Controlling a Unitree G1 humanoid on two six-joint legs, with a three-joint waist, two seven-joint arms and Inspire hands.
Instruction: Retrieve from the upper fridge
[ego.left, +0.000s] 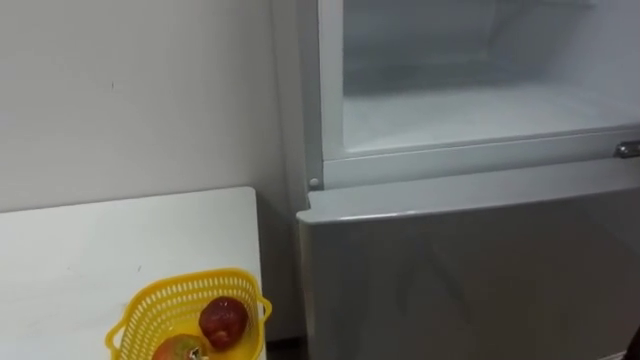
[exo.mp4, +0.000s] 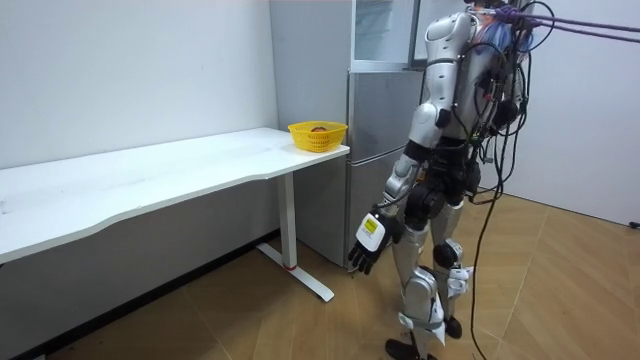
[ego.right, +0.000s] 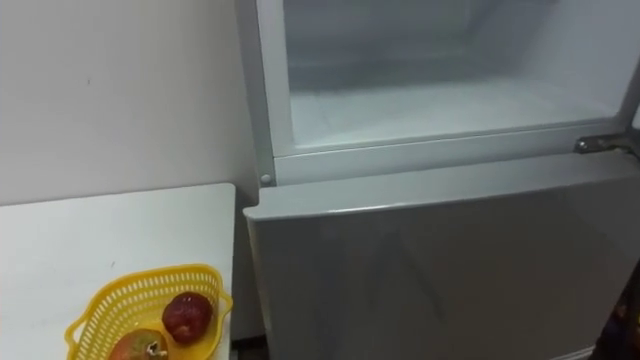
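Note:
The fridge's upper compartment (ego.left: 470, 110) stands open straight ahead, and I see its white floor and walls with nothing on them. Below it the grey lower door (ego.left: 470, 270) is closed. In the room view I stand upright facing the fridge (exo.mp4: 375, 150), close to it. My left hand (exo.mp4: 367, 243) hangs at my side at thigh height with relaxed fingers and holds nothing.
A white table (ego.left: 90, 250) stands against the wall left of the fridge. At its near corner sits a yellow basket (ego.left: 150, 300) holding a dark red fruit (ego.left: 223, 322) and an orange-red fruit (ego.left: 180, 350). A metal hinge (ego.left: 627, 150) sticks out at the compartment's right edge.

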